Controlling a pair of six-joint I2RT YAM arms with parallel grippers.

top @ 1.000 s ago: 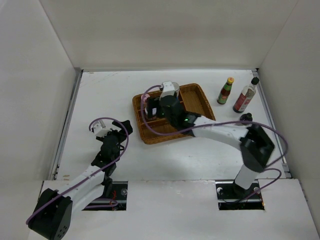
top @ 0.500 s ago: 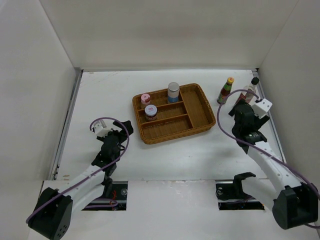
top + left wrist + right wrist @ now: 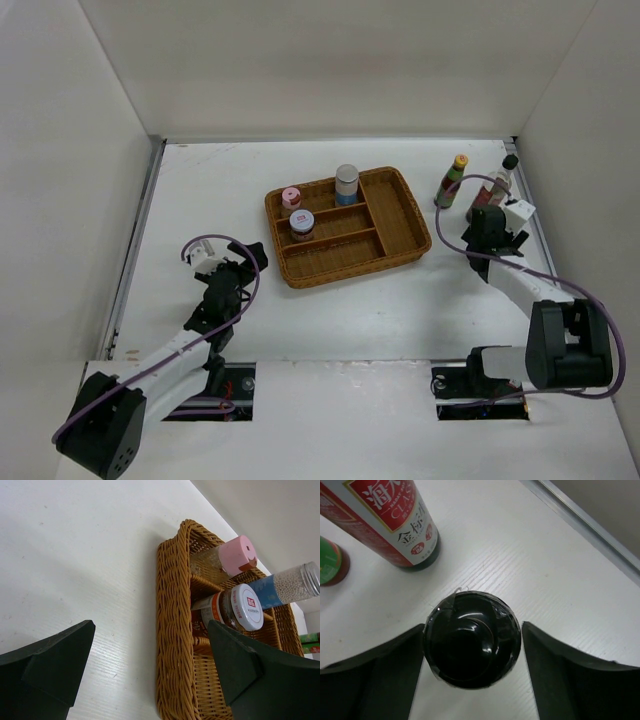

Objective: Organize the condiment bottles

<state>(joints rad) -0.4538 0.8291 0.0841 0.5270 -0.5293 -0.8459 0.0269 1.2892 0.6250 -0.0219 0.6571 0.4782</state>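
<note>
My right gripper (image 3: 487, 228) hangs over the dark shaker (image 3: 471, 637) at the right of the table. Its jaws straddle the shaker, open, one finger (image 3: 395, 665) at its side and a thin gap at the other. Just beyond stand the tall dark-red bottle (image 3: 499, 182) (image 3: 390, 525) and the slim green bottle (image 3: 452, 181) (image 3: 330, 562). In the wicker tray (image 3: 412, 215) stand the pink-lidded jar (image 3: 291, 197), the white-lidded jar (image 3: 300, 222) and the grey-capped blue-label jar (image 3: 346, 184). My left gripper (image 3: 245, 257) (image 3: 150, 627) is open and empty, left of the tray.
White walls enclose the table on three sides, and a metal strip (image 3: 590, 525) runs along the right edge close to the shaker. The tray's front and right compartments (image 3: 335, 255) hold nothing. The tray's wicker rim (image 3: 172, 630) lies directly ahead of my left fingers.
My right arm swung from the tray to the table's right side and came down over the shaker, its jaws narrowing. The left arm has stayed put.
</note>
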